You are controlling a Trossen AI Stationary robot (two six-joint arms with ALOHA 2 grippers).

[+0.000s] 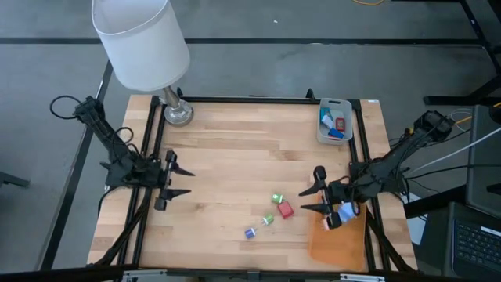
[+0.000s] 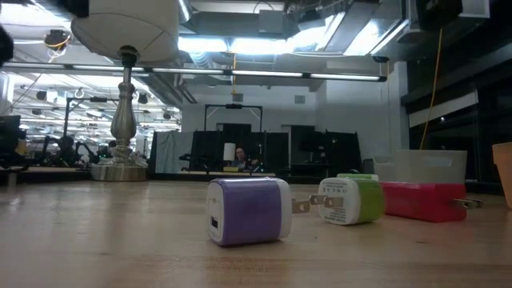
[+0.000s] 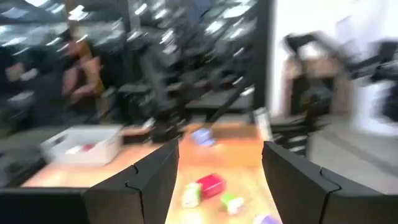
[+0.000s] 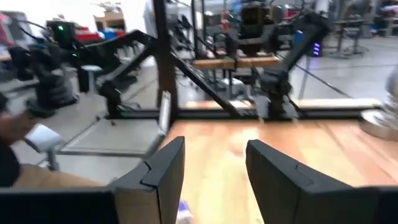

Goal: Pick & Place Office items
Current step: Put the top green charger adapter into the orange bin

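Several small blocky office items lie on the wooden table: a green one (image 1: 276,199), a red one (image 1: 285,209), a green-and-white one (image 1: 268,219) and a purple one (image 1: 250,232). The low view shows the purple one (image 2: 248,210), a green one (image 2: 352,200) and the red one (image 2: 424,200) resting flat. A blue item (image 1: 344,212) shows under my right arm in the orange bin. My right gripper (image 1: 311,192) stands open just right of the green and red items. At the table's left edge, my left gripper (image 1: 188,182) is open on nothing.
A grey tray (image 1: 335,135) holding blue and red items stands at the back right. An orange bin stands at the near right. A lamp with a white shade (image 1: 141,39) and metal foot (image 1: 178,112) stands at the back left. Bare wood spans the middle.
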